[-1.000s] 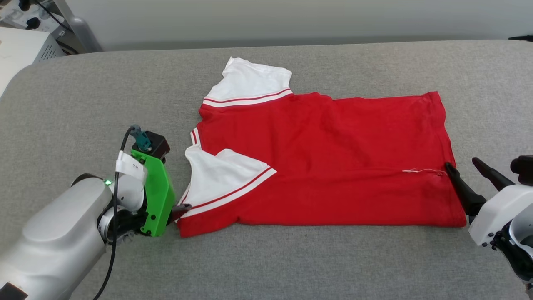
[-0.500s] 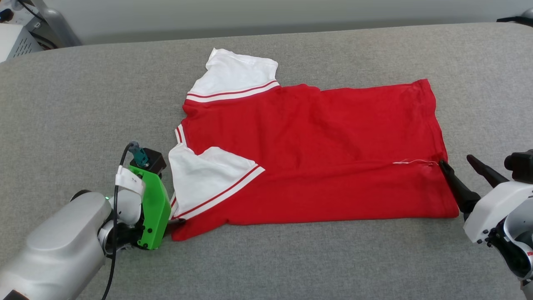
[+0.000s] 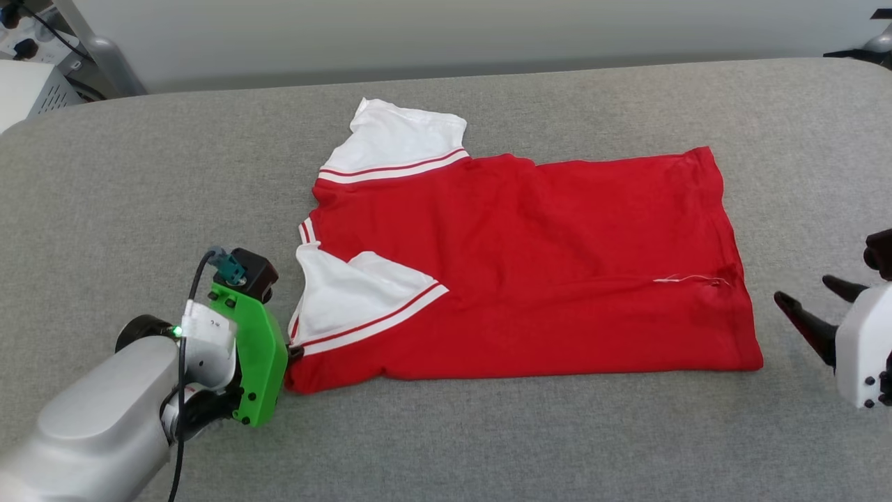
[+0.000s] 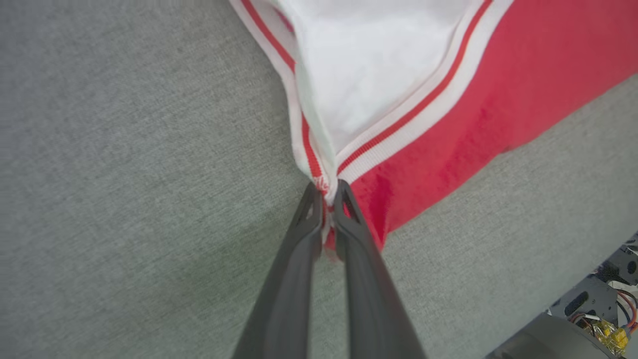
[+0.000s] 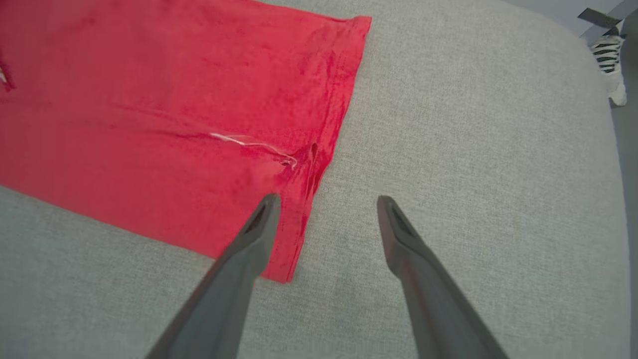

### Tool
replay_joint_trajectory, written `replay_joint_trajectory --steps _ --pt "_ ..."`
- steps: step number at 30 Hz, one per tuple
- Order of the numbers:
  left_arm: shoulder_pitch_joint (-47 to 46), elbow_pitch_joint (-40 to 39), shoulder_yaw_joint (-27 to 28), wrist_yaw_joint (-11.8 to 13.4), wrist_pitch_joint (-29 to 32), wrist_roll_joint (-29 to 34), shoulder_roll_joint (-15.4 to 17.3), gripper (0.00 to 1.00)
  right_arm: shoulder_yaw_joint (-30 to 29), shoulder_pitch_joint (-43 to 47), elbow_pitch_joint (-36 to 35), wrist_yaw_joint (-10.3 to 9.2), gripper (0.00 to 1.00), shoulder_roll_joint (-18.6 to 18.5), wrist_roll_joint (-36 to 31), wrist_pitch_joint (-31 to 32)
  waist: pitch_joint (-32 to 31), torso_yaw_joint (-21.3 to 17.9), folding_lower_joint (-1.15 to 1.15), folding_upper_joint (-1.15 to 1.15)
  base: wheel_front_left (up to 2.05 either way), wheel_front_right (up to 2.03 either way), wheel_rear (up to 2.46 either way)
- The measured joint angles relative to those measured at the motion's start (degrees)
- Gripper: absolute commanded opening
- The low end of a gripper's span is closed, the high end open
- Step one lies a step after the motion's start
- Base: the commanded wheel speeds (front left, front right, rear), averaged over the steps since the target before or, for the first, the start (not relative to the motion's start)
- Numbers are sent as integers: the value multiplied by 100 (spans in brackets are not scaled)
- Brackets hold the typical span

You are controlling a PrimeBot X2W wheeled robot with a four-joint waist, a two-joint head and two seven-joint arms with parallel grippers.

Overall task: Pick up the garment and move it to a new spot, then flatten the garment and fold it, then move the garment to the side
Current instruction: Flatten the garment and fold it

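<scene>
The garment (image 3: 529,272) lies spread on the grey surface, plain red face up, folded lengthwise, one white sleeve (image 3: 401,139) at the far side and another (image 3: 355,300) folded over near its left end. No lettering shows. My left gripper (image 4: 326,192) is shut on the garment's striped trim (image 4: 311,159) at its near left corner (image 3: 296,352). My right gripper (image 3: 808,296) stands open just off the garment's hem (image 5: 324,164), touching nothing; a loose white thread (image 5: 249,143) lies near that hem.
The grey padded surface (image 3: 488,432) runs wide on all sides of the garment. Equipment with cables (image 3: 35,70) stands beyond its far left corner. A striped shoe (image 5: 610,65) shows past the surface's edge in the right wrist view.
My right gripper has drawn back to the right, off the garment's hem. The left gripper has closed on the trim. The head camera has shifted slightly.
</scene>
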Motion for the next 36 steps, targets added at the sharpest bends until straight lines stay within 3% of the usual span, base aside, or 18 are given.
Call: replay_joint_trajectory --steps 3,8,18,22,24,36 --pt "34 -209 24 58 -46 7 87 0 94 -2 -29 0 100 -147 314 659 29 5 0 0 0 0 0" --pt "49 -491 51 180 -97 52 174 0 209 -125 204 0 100 -102 453 1057 129 34 0 0 0 0 0" --pt "62 -658 86 289 -208 155 191 0 605 -516 1322 0 100 489 431 924 417 163 0 0 0 0 0" --pt "113 -610 98 293 -280 145 181 0 766 -572 1680 -2 100 545 442 759 473 235 0 0 0 0 0" --pt "170 -565 112 293 -337 124 179 0 860 -593 1719 -2 2 531 442 589 469 244 0 0 0 0 0" --pt "570 -513 223 277 -616 -180 244 0 1139 -453 1548 0 0 231 855 -168 20 189 0 0 0 0 0"
